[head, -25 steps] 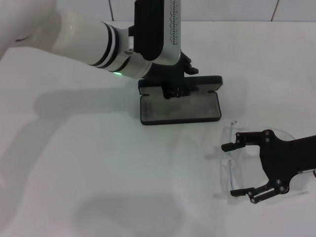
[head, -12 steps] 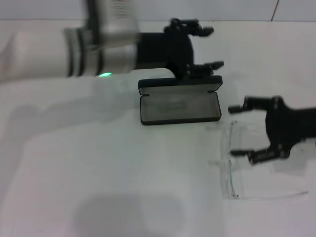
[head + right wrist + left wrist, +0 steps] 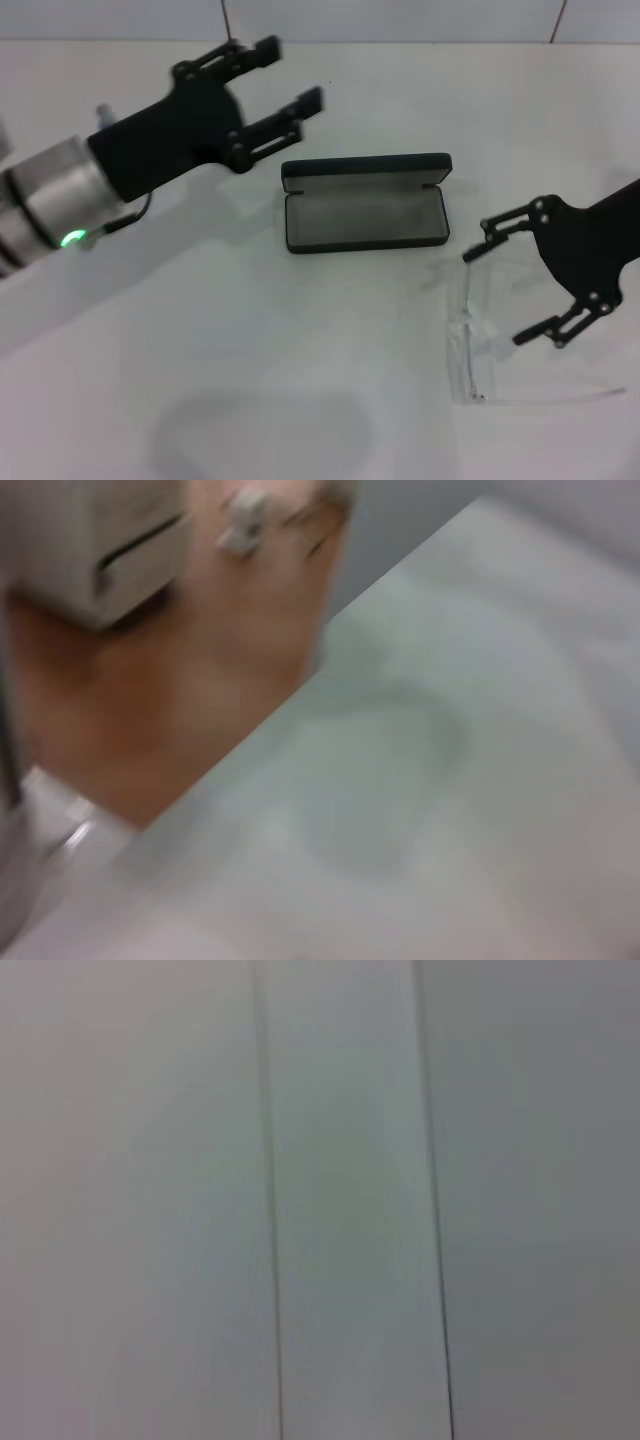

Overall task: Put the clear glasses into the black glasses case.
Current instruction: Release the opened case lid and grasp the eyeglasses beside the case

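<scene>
Head view: black glasses case lies open on white counter, lid raised at far side, greyish lining bare; no readable lettering. Clear glasses lie on counter near right of case, apart from it. Left end effector raised left of case, fingers spread, empty. Right end effector over glasses, fingers wide, gripping nothing. Open counter left and front.

Left wrist view: pale panelled wall only.

Right wrist view: blurred counter edge, orange-brown floor.
</scene>
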